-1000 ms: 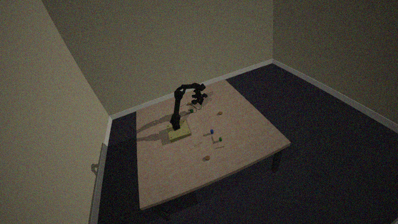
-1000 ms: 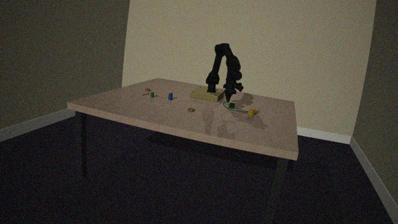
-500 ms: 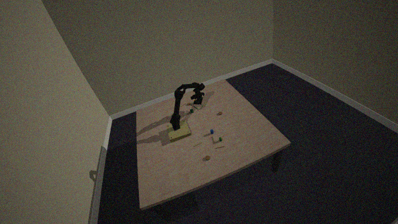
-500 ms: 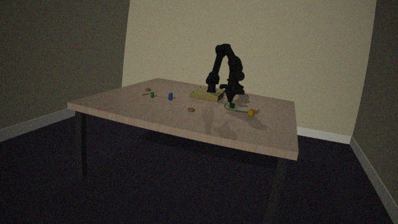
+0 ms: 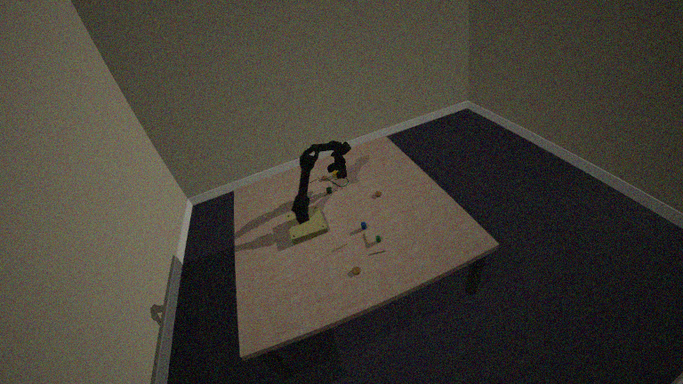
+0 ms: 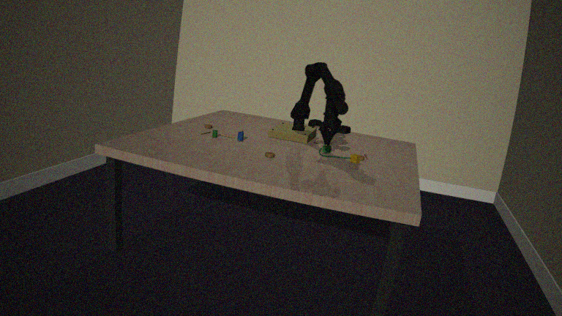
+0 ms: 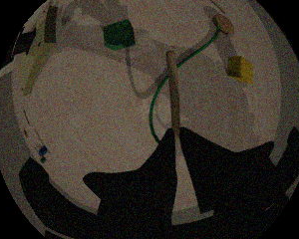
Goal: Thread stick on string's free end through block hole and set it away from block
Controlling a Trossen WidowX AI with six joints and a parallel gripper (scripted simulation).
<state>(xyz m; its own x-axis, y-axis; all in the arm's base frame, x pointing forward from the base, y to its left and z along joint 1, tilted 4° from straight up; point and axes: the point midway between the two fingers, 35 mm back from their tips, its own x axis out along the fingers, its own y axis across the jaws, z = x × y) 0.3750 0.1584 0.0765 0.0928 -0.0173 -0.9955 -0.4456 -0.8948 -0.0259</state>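
My gripper is shut on the thin wooden stick, which sticks out ahead of the fingertips in the wrist view. The green string curves from beside the fingertips to the round wooden button. A green block sits on the table left of the stick's far end in the wrist view. A yellow block stands close to the button. No hole shows in either block. The string does not pass through the green block.
The arm's yellowish base is nearby. Far from the gripper lie a blue piece, a small green piece, loose thin sticks and a round disc. Another disc lies nearer.
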